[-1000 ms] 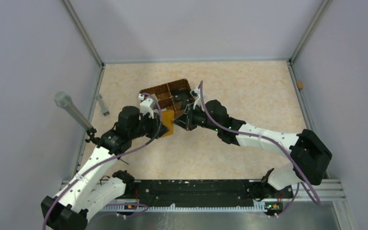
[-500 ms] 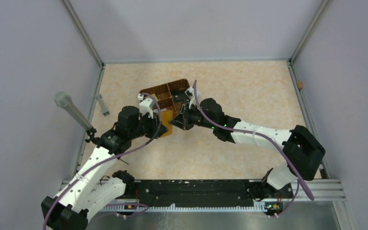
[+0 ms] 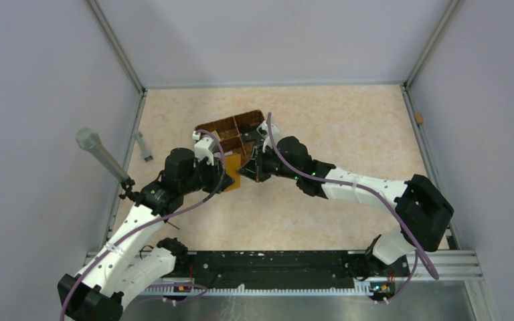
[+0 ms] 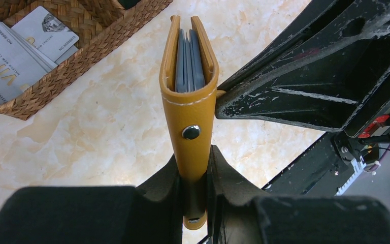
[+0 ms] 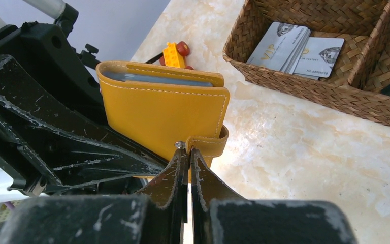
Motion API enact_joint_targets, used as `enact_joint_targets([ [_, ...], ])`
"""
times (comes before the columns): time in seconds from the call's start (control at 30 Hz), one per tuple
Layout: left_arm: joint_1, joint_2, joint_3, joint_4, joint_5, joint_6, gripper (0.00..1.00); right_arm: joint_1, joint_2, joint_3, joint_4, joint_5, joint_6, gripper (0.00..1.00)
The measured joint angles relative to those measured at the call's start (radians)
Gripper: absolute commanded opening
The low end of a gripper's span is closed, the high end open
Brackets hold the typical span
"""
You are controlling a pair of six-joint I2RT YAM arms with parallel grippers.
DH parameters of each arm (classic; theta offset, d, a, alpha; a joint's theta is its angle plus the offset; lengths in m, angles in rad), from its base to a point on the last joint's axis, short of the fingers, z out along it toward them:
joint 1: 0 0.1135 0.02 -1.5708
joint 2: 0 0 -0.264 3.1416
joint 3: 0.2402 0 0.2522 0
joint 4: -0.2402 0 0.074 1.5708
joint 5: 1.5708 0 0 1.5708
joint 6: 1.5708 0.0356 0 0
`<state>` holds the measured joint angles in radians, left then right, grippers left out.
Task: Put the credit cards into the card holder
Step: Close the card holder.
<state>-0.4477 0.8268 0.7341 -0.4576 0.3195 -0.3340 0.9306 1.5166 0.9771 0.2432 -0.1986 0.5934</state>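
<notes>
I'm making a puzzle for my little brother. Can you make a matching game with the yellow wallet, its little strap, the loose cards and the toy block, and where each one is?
Things
1. card holder
2. closing strap
3. loose cards
4. toy block

Places
A. lying in the woven basket
B. clamped upright in the left gripper
C. on the table, beyond the card holder
D. pinched by the right gripper

Pairs: 1-B, 2-D, 3-A, 4-C
</notes>
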Motion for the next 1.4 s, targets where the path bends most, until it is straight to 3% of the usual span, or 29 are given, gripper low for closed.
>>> enact_joint_targets([
  [1.1, 0.009, 0.001, 0.0, -0.036, -0.033, 0.0, 0.0, 0.034, 0.076, 0.109, -0.097, 0.011, -0.078, 0.0],
  [1.4, 0.009, 0.001, 0.0, -0.04, -0.034, 0.0, 0.0, 0.036, 0.082, 0.118, -0.102, 0.002, -0.087, 0.15],
])
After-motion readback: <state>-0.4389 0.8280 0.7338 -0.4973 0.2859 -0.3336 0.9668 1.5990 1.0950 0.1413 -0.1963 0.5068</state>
